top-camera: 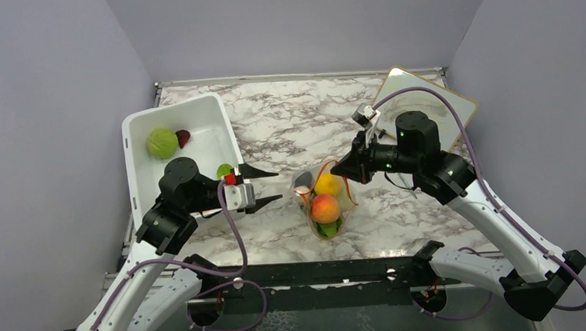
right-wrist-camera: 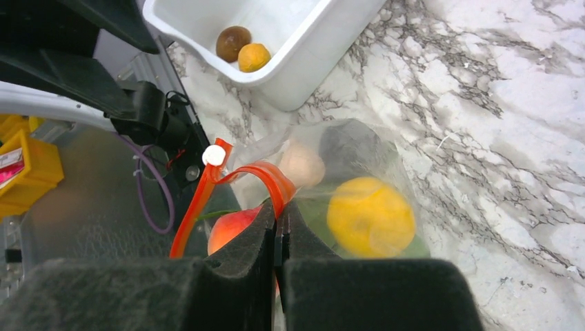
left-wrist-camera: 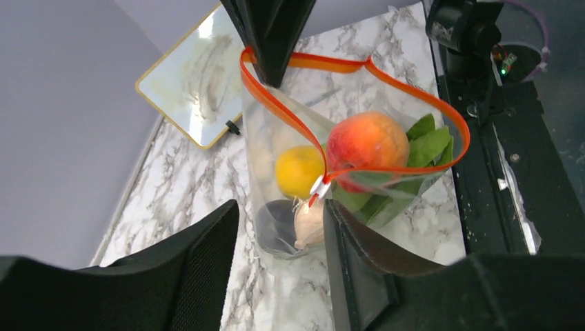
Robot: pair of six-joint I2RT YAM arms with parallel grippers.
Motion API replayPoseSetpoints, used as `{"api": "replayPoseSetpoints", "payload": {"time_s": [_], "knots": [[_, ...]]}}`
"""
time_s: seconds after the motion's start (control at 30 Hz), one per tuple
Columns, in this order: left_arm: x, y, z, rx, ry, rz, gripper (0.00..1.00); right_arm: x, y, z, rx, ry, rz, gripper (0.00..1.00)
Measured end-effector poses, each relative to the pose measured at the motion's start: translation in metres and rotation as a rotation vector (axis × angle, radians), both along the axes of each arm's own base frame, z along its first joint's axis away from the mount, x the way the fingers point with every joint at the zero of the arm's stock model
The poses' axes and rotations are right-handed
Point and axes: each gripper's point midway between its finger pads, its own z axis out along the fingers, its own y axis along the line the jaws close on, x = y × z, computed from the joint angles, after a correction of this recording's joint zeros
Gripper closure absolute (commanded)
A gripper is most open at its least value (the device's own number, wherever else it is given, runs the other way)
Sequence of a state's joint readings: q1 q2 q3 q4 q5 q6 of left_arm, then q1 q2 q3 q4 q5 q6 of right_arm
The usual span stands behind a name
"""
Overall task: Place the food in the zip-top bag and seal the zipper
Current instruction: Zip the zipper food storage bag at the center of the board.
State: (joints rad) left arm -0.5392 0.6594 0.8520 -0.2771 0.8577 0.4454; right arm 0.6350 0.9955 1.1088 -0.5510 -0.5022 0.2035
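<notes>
Clear zip-top bag [left-wrist-camera: 276,138] upright, mouth open — peach [left-wrist-camera: 367,141], lemon [left-wrist-camera: 298,170], greens [left-wrist-camera: 428,141] inside; red-orange zipper [left-wrist-camera: 414,93] unsealed.

left arm [top-camera: 135,288]: rises from the near-left base, elbow bent, forearm roughly level and aimed right toward mid-table
left gripper [top-camera: 277,185]: jaws apart, nothing between them, tips pointing right
right arm [top-camera: 501,223]: climbs from the near-right base up and to the left, wrist high over the table
right gripper [top-camera: 341,167]: points left and slightly down, pads pressed flat together, pinching the zipper [right-wrist-camera: 262,174]
spacing: fingertips of the two grippers face each other, well apart
</notes>
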Motion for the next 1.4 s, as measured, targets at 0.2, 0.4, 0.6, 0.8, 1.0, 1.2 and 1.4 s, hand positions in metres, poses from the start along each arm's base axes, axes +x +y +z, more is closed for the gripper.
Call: {"api": "replayPoseSetpoints", "payload": {"time_s": [0.2, 0.4, 0.6, 0.8, 1.0, 1.2, 1.4], "knots": [[-0.001, -0.01, -0.038, 0.061, 0.044, -0.09, 0.43, -0.01, 0.003, -0.004, -0.002, 0.031, 0.055, 0.99], [-0.007, -0.017, -0.067, 0.09, 0.109, -0.173, 0.34, -0.015, 0.007, -0.005, 0.007, 0.056, 0.087, 0.99], [-0.011, -0.024, -0.073, 0.068, 0.111, -0.231, 0.34, -0.017, 0.013, -0.001, 0.038, 0.078, 0.114, 0.99], [-0.014, -0.029, -0.093, 0.065, 0.132, -0.25, 0.4, -0.021, 0.021, 0.007, 0.092, 0.097, 0.153, 0.99], [-0.011, -0.031, -0.091, 0.042, 0.098, -0.237, 0.48, -0.023, 0.026, 0.007, 0.114, 0.115, 0.18, 0.99], [-0.009, -0.031, -0.078, 0.005, 0.044, -0.222, 0.91, -0.023, 0.027, 0.001, 0.112, 0.134, 0.183, 0.99], [-0.009, -0.031, -0.076, -0.002, 0.048, -0.214, 1.0, -0.014, 0.026, -0.004, 0.095, 0.133, 0.135, 0.89]]}}
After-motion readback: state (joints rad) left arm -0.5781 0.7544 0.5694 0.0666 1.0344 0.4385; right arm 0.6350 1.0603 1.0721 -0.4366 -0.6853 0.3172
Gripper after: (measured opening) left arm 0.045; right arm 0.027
